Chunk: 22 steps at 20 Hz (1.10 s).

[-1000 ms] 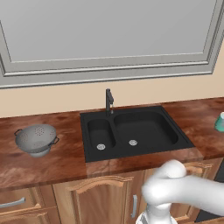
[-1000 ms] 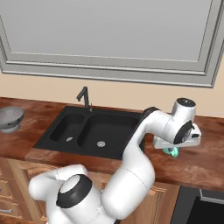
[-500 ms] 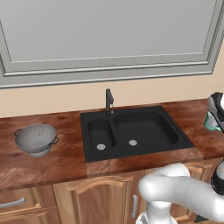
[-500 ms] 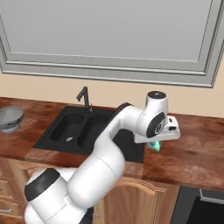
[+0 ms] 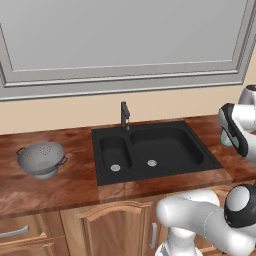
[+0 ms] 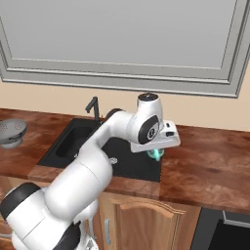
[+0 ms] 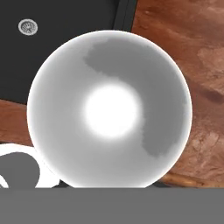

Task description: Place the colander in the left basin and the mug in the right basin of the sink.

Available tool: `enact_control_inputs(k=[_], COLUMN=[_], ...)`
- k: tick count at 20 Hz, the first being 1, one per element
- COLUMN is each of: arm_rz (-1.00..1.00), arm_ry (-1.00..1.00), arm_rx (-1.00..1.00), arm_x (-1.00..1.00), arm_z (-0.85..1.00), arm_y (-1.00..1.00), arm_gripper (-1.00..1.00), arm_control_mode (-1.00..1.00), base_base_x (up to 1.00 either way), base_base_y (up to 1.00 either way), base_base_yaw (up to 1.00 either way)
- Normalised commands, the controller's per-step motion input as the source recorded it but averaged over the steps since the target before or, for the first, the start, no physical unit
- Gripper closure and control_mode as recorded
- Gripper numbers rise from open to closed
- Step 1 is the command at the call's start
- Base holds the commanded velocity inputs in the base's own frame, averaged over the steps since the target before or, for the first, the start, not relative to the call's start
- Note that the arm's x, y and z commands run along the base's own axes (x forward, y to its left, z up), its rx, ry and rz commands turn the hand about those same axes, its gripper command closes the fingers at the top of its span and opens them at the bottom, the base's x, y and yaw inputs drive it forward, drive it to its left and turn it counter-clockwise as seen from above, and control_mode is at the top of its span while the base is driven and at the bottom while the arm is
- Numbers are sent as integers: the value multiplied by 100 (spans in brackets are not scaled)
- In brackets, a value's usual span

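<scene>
We see the claw (image 6: 157,152) pinching the mug (image 6: 156,154), lifted above the sink's (image 5: 155,149) 3 o'clock rim. The colander (image 5: 41,159) rests on the brown wood-grain counter (image 5: 60,185) at 9 o'clock. No legible writing. Behind: beige wall, grey-framed window.

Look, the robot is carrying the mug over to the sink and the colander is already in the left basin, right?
Not quite. The colander still sits on the counter, left of the sink, as the left base view shows. The left basin has nothing in it. The mug is indeed carried toward the sink.
</scene>
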Motion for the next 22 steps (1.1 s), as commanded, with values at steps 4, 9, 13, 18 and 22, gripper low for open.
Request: enact_control_inputs(k=[4,9,13,18,22], arm_rz=[0,0,0,7,4], arm_ry=[0,0,0,1,7], arm_rx=[0,1,8,17,9], arm_x=[17,22,32,46,57], arm_z=[12,7,1,-5,-18], arm_y=[66,59,49,29,25], arm_gripper=[100,100,100,100,100], arm_control_mode=[-100,-100,-100,-100,-100], base_base_x=[0,0,0,0,0], base_base_y=[0,0,0,0,0], base_base_yaw=[0,0,0,0,0])
